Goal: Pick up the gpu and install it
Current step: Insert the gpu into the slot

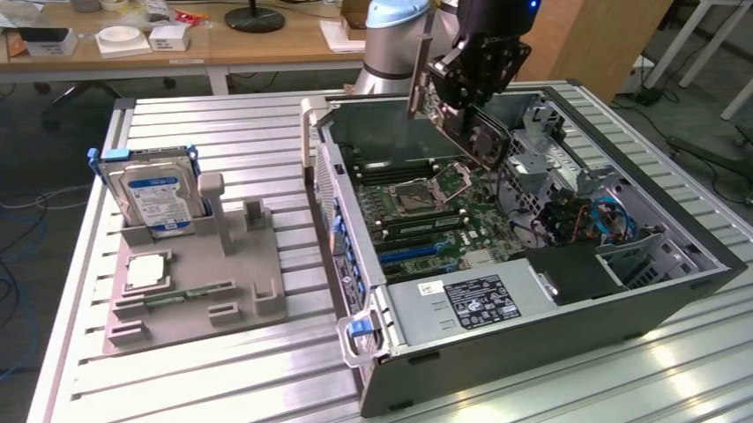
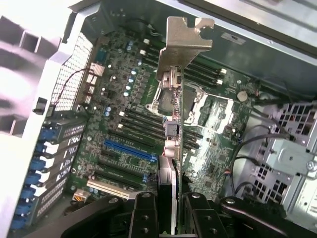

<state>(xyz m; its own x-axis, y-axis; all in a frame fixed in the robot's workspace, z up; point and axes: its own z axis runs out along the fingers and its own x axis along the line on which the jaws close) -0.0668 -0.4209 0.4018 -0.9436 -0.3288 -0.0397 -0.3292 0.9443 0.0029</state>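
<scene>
Here, nearest in the exterior view, the slatted metal bench (image 1: 235,383) carries an open computer case (image 1: 553,344) lying on its side. At the case's near end sits the grey power supply (image 1: 465,304). Beyond it the green motherboard (image 1: 429,211) lies flat on the case floor. To the exterior view's left of the case, well apart from it, a grey holder (image 1: 189,295) stands on the same bench, with a hard drive (image 1: 153,196) upright in it.

Over the far half of the case the jaws are closed on the gpu (image 1: 471,132), one on each face of the card. They hold it tilted and above the motherboard. The wrist view shows the card edge-on, with its silvery bracket (image 2: 185,44) hanging over the motherboard (image 2: 124,114) inside the case and a blue slot (image 2: 129,148) just beside it. Past the case's far wall rises the arm (image 1: 400,44). Behind that stands a wooden bench (image 1: 271,48) with small items on it.
</scene>
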